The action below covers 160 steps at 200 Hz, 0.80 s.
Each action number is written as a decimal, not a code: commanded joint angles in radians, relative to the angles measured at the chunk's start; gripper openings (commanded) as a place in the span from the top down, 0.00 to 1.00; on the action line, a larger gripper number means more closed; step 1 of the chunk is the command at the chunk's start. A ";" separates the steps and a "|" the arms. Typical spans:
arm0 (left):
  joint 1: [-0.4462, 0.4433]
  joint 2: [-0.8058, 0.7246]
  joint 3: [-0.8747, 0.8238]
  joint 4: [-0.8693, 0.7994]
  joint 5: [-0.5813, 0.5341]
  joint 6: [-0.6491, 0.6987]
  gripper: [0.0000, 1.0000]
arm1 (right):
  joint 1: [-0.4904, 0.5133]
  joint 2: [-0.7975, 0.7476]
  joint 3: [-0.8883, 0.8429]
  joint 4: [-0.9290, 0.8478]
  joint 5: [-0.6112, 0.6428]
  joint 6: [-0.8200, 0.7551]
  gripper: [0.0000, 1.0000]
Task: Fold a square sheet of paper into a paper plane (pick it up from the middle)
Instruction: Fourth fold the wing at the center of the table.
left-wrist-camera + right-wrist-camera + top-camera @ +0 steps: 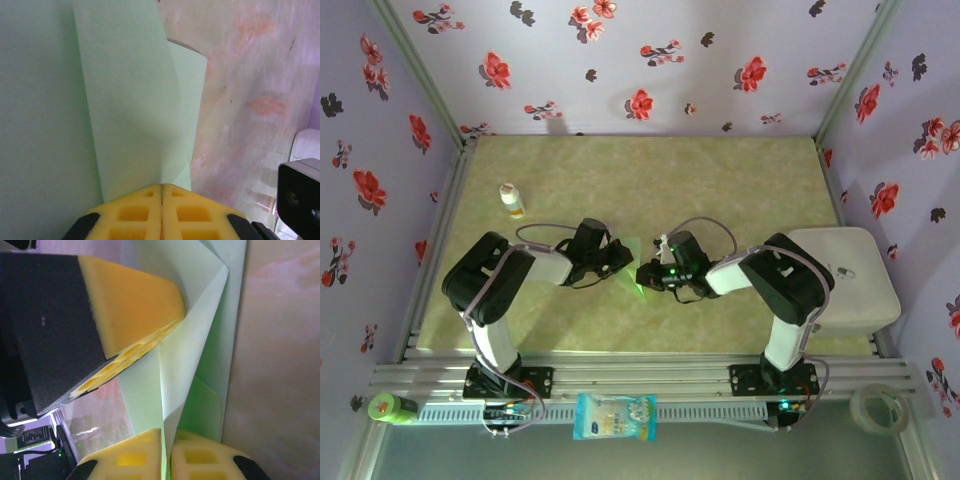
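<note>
Square sheet of paper (632, 262) mid-frame, between left gripper (161, 192), clenched on it, and right gripper (166, 435), hold unclear; long axis vertical, tip downward.

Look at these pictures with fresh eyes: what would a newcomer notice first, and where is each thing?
First comes the pale mint-green paper, partly folded, pinched at the middle of the table between the left gripper and the right gripper, yellow pads closed on it. Next, red flowers dot the lilac walls all round. A white box sits at the table's right edge; a small white bottle stands at its back left.
</note>
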 commanded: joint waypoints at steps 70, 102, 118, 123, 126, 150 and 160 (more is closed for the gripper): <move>0.010 0.039 0.013 -0.064 0.003 0.039 0.94 | 0.000 -0.061 -0.048 -0.132 -0.034 0.052 0.85; 0.011 0.039 0.013 -0.066 0.003 0.040 0.94 | 0.002 -0.068 -0.061 -0.148 -0.052 0.058 0.89; 0.010 0.043 0.013 -0.064 0.004 0.039 0.94 | 0.007 -0.062 -0.073 -0.148 -0.052 0.055 0.90; 0.011 0.044 0.014 -0.063 0.003 0.038 0.94 | 0.006 -0.059 -0.076 -0.147 -0.054 0.055 0.90; 0.010 0.044 0.013 -0.062 0.004 0.036 0.94 | 0.005 -0.056 -0.077 -0.147 -0.054 0.055 0.90; 0.011 0.044 0.011 -0.062 0.004 0.035 0.94 | 0.006 -0.049 -0.090 -0.132 -0.050 0.076 0.89; 0.010 0.043 0.010 -0.061 0.004 0.036 0.94 | 0.006 -0.052 -0.090 -0.128 -0.056 0.083 0.87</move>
